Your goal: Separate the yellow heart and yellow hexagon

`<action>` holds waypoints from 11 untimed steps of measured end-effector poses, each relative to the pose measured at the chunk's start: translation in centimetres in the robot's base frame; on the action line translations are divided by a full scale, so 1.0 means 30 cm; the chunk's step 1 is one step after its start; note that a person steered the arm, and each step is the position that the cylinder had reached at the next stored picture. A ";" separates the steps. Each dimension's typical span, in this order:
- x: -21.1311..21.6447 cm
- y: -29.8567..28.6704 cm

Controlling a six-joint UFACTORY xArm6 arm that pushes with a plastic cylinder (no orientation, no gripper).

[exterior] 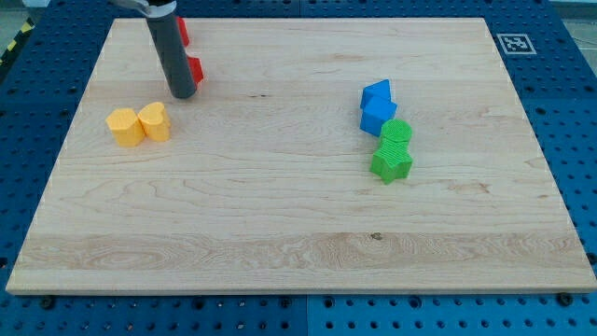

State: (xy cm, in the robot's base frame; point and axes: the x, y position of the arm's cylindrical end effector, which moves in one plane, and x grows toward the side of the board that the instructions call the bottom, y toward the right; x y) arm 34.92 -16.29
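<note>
A yellow hexagon and a yellow heart lie side by side and touching on the wooden board, at the view's left. The hexagon is left of the heart. My tip is the lower end of a dark rod that comes down from the view's top. It rests on the board a short way above and to the right of the heart, apart from it.
Two red blocks sit behind the rod, one next to the tip and one near the board's top edge. At the view's right, two blue blocks and two green blocks form a column.
</note>
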 end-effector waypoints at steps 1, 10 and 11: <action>0.021 0.049; -0.181 -0.071; -0.139 -0.066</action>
